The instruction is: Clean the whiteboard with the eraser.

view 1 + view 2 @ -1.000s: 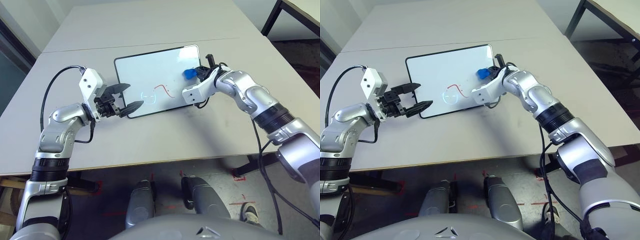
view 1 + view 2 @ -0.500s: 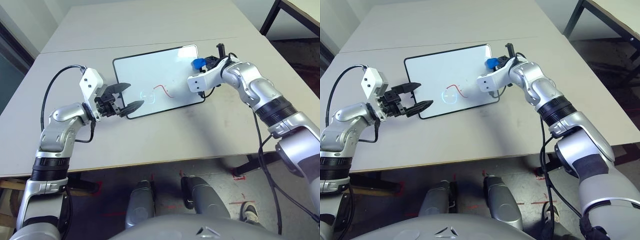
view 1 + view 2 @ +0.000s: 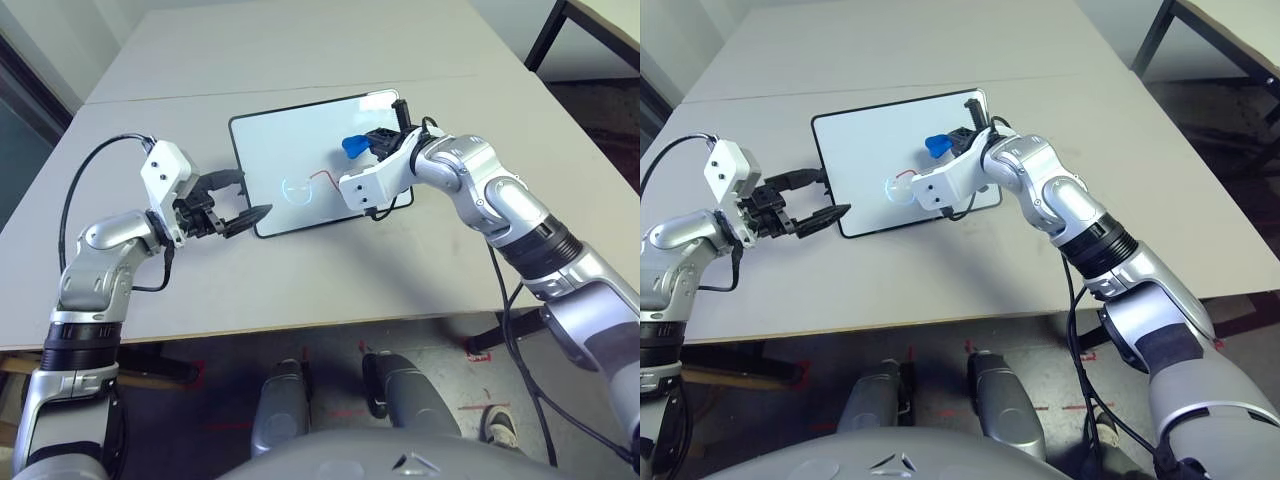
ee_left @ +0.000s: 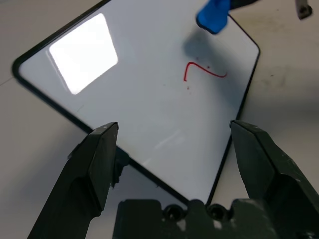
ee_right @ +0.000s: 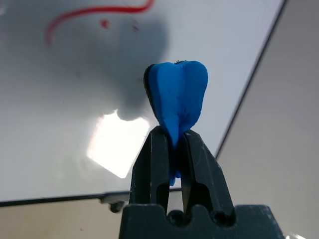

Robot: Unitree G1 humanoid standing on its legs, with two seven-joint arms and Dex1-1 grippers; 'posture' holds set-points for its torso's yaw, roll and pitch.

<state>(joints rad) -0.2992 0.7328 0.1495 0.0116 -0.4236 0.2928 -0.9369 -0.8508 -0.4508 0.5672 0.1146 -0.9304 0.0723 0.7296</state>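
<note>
Grey table (image 3: pixel 330 270), R gripper (image 5: pixel 172 137) pinching eraser (image 5: pixel 178 97) over whiteboard (image 3: pixel 290 150)

Grey table (image 3: pixel 330 270), black-legged table (image 3: pixel 560 20) beyond

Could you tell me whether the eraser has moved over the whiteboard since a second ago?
Yes. The eraser, pinched in the right gripper, has moved leftward from the whiteboard's right edge toward its middle.

the silver right forearm (image 3: pixel 470 185) covers the middle of the right edge of the white black-framed whiteboard (image 3: pixel 290 150). the bright blue eraser block (image 5: pixel 178 97) is half buried between black fingers (image 5: pixel 149 169) (lower end hidden).
</note>
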